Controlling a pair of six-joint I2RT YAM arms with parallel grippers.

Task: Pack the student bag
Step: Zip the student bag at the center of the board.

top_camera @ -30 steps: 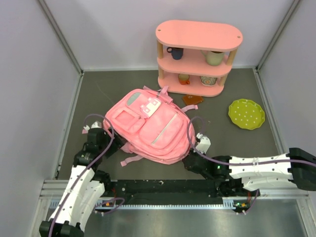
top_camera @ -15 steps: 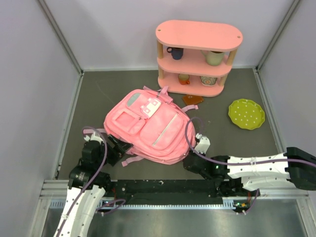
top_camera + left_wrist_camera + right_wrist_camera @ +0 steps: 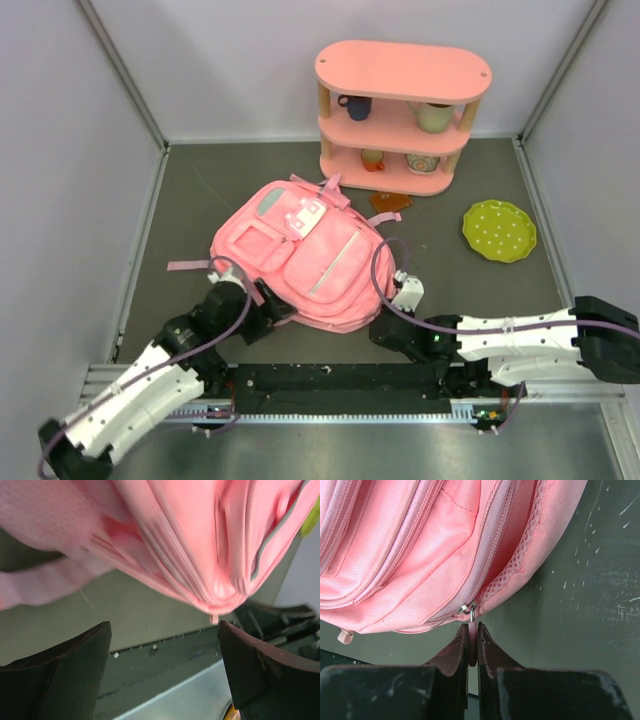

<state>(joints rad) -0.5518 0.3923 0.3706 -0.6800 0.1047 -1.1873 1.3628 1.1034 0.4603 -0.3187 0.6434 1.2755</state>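
One tool [image 3: 473,630] at student bag's [image 3: 420,555] edge

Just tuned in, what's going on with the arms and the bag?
The pink backpack lies flat on the table. The right gripper is shut on a zipper pull at the bag's near edge. The left gripper is open at the bag's near left corner and holds nothing. Only the zipper pull is in either gripper. The cups sit on the pink shelf and the green plate lies on the table.
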